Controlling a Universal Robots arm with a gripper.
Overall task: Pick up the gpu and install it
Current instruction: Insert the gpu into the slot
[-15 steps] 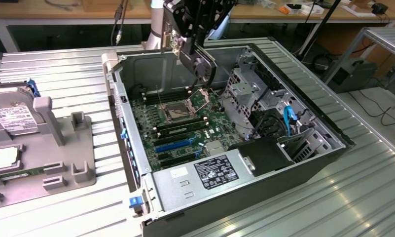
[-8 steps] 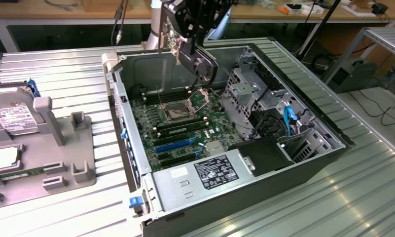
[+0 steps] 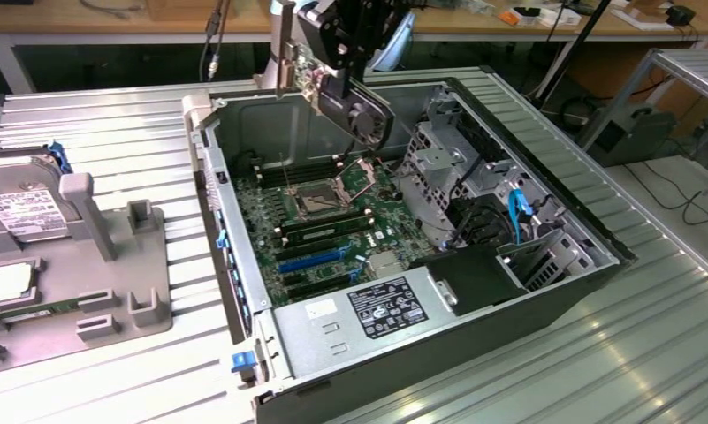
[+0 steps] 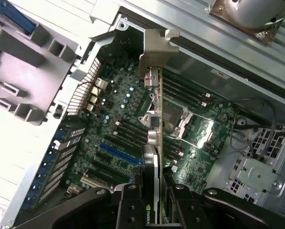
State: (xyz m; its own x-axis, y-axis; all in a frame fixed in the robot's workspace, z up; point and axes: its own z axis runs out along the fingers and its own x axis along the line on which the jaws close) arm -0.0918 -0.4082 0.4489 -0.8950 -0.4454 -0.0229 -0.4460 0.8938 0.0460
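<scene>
The gpu (image 3: 351,110), a green card with a black fan shroud and a silver bracket (image 3: 285,53) at one end, hangs tilted over the back of the open computer case (image 3: 566,274). My gripper (image 3: 356,40) is shut on it from above. In the wrist view the gpu (image 4: 154,138) is seen edge-on, its bracket (image 4: 156,50) farthest from the camera, and my gripper (image 4: 154,207) has a black finger on each face. Below it lies the green motherboard (image 3: 318,216) with a blue slot (image 3: 312,261), which also appears as the blue slot (image 4: 117,152) in the wrist view.
A grey power supply (image 3: 371,309) fills the case's near corner, and a metal drive cage (image 3: 448,168) stands on the exterior view's right. On the exterior view's left, a grey holder (image 3: 106,283) carries a hard drive (image 3: 24,212). All rest on a slatted metal table (image 3: 636,353).
</scene>
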